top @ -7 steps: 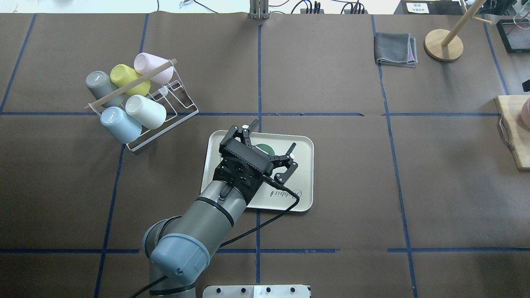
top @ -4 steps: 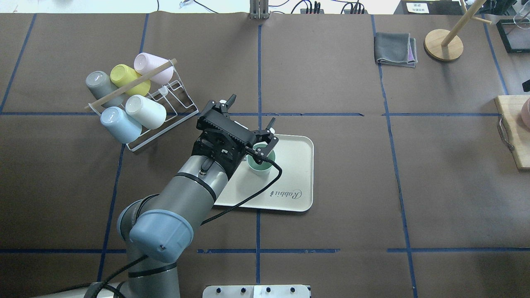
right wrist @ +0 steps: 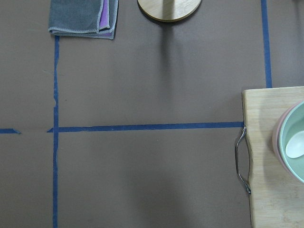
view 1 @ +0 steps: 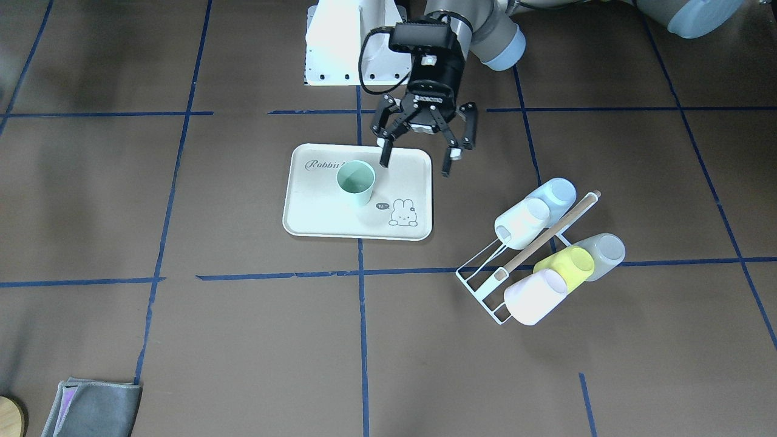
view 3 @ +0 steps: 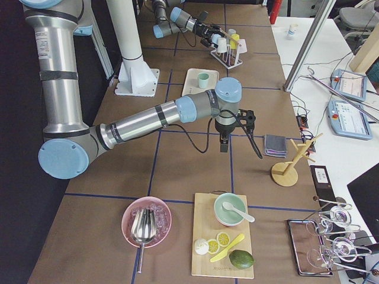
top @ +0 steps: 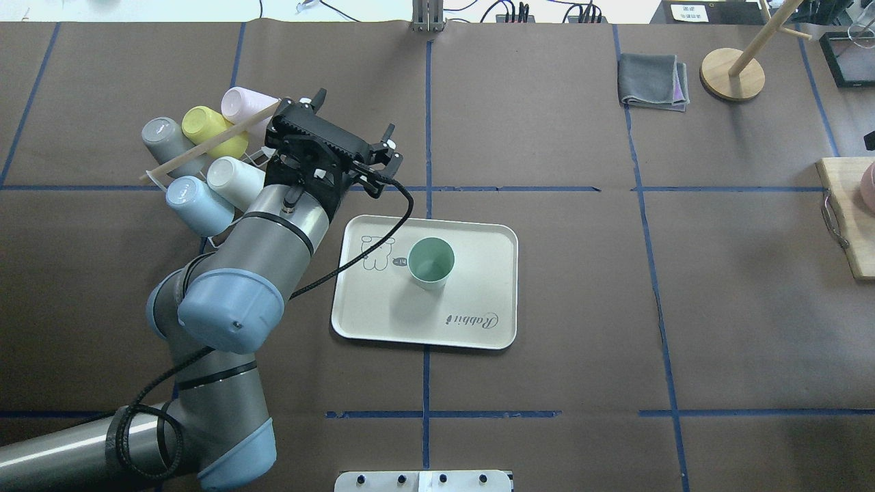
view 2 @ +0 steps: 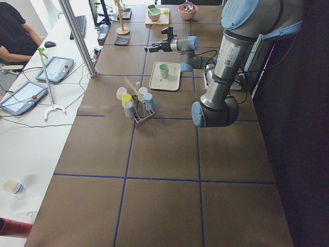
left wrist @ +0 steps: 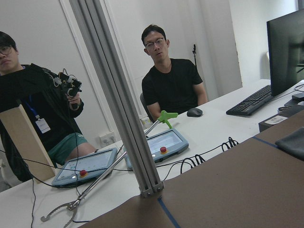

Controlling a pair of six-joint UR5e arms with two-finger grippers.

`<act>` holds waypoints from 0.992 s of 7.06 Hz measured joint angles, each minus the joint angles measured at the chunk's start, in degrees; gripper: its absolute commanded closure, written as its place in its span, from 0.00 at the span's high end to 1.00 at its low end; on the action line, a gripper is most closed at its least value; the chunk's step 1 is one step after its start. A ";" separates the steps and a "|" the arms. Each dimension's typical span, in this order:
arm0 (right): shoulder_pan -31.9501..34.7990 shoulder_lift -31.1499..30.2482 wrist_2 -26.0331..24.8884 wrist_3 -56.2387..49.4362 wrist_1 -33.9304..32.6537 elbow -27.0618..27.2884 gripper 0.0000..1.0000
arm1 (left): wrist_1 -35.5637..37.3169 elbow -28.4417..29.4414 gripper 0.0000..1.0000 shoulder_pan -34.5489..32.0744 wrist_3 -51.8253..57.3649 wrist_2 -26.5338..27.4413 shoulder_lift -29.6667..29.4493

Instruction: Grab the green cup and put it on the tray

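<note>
The green cup (top: pixel 431 263) stands upright on the cream tray (top: pixel 478 335), near its middle. It also shows in the front view (view 1: pixel 356 182), beside the rabbit drawing on the tray (view 1: pixel 303 224). My left gripper (top: pixel 355 113) is open and empty. It is raised above the table, apart from the cup, between the tray and the cup rack, and shows in the front view (view 1: pixel 416 162) with its fingers spread. My right gripper (view 3: pixel 224 142) shows only in the right side view, far to the right of the tray. It is open.
A white wire rack (top: pixel 287 164) with several cups lying in it sits left of the tray, well apart from my left wrist. A folded grey cloth (top: pixel 653 80), a wooden stand (top: pixel 731 74) and a cutting board (top: pixel 847 212) are at the far right.
My left gripper, open throughout, rose and moved away from the tray, back and to the left toward the rack. The green cup stays upright on the tray.
</note>
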 measured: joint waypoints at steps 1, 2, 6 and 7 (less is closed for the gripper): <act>0.03 0.01 -0.01 0.00 0.00 0.10 1.00 | 1.81 -0.08 0.98 -2.46 -1.96 -0.99 0.46; 0.05 0.03 -0.01 0.00 0.00 0.13 1.00 | 4.75 -0.18 0.98 -4.25 -4.18 -2.79 1.24; 0.07 -0.02 -0.03 -0.04 -0.06 0.61 1.00 | 13.48 -3.09 0.99 -13.14 -11.88 -19.81 10.06; 0.07 -0.09 -0.12 -0.19 -0.03 0.54 1.00 | 17.19 -5.09 0.99 -16.41 -14.27 -26.74 12.44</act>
